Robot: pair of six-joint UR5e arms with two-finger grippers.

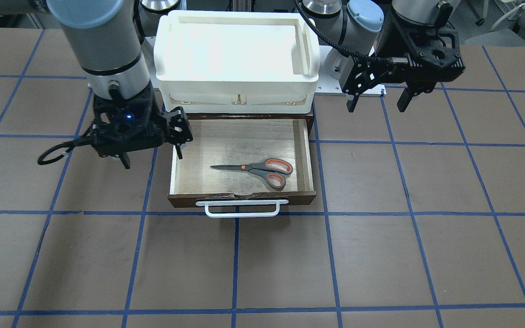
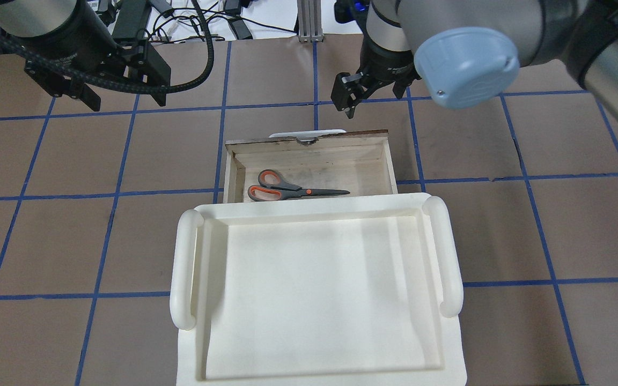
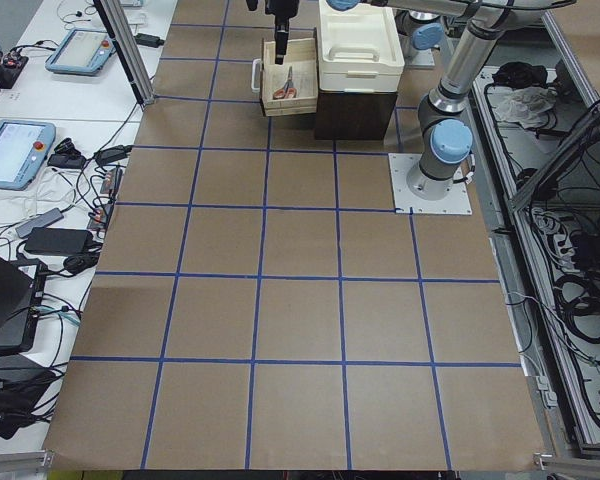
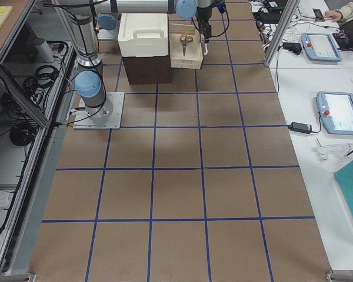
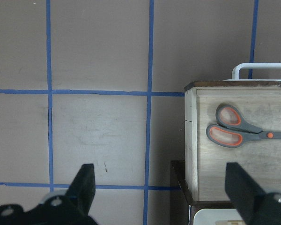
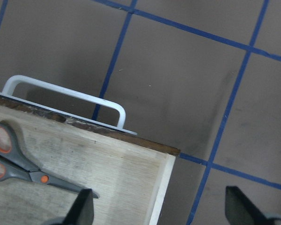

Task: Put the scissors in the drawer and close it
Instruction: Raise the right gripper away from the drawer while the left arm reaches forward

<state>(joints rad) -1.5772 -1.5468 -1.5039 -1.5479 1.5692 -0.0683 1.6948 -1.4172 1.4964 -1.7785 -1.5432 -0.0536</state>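
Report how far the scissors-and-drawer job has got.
Done: the scissors lie flat inside the drawer. In hand: nothing; the left gripper and right gripper are both open and empty. Left: the drawer stands pulled out, so its front must be pushed in to close it.

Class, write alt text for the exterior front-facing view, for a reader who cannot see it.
The scissors lie flat in an open drawer pulled out from beneath a white tray, handles toward the robot's left. The right gripper hangs open at the drawer's side wall; the left gripper hangs open over the table, apart from the drawer.
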